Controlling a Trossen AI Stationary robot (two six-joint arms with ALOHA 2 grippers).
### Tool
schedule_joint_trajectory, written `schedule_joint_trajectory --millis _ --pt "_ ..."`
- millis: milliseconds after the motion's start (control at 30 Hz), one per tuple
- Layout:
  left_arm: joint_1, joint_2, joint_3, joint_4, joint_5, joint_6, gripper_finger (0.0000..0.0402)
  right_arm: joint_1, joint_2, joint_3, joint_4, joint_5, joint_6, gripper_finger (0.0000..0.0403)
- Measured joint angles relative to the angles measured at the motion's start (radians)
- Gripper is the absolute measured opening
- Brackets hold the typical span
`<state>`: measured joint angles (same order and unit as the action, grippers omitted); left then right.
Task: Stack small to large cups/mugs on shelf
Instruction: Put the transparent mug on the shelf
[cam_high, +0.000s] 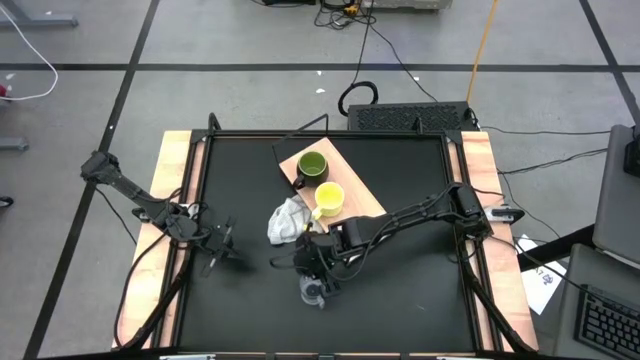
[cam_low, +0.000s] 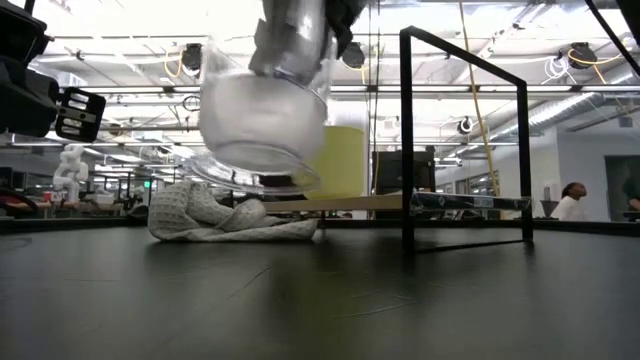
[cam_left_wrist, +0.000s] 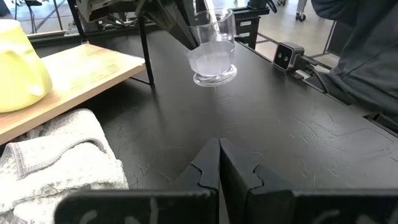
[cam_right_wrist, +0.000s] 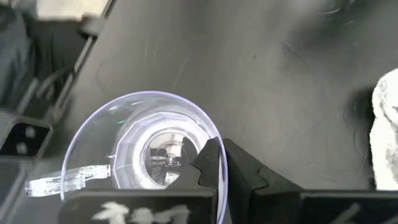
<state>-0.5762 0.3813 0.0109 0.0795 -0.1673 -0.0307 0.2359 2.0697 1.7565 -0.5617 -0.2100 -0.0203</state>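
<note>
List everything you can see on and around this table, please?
Glass cup: one, clear, lifted off the black table, near its front.
Yellow mug: one, bright yellow, on the shelf.
Green mug: one, dark green, on the shelf behind the yellow one.
Shelf: one, light wood, dark frame, table centre.
Cloth: one, white, crumpled beside the shelf.
People: at least two, one close by the table's front edge, one far in the room.
Right gripper: shut on the glass cup's rim.
Left gripper: shut, empty, left side.

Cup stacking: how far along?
Done: green mug and yellow mug sit side by side on the shelf, unstacked. In hand: right pincer holds the glass cup by its rim, just above the table. Left: all the stacking. Left pincer waits shut.
</note>
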Motion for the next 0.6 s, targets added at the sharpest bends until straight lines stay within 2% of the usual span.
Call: schedule_joint_trajectory --millis 200,333,433,600 --pt "0.0 0.0 0.0 0.004 0.0 0.0 0.0008 -0.006 -0.024 0.026 0.009 0.019 0.127 0.0" --pt "0.0 0.0 0.0 0.006 0.0 0.003 0.0008 -0.008 -0.053 0.054 -0.048 0.148 0.246 0.0" --pt "0.0 0.0 0.0 0.016 -0.001 0.002 0.0008 -0.03 -0.073 0.081 -0.161 0.239 0.298 0.0" --pt "0.0 0.005 0.0 0.028 -0.001 0.002 0.0008 -0.087 -0.109 0.09 -0.235 0.261 0.374 0.0"
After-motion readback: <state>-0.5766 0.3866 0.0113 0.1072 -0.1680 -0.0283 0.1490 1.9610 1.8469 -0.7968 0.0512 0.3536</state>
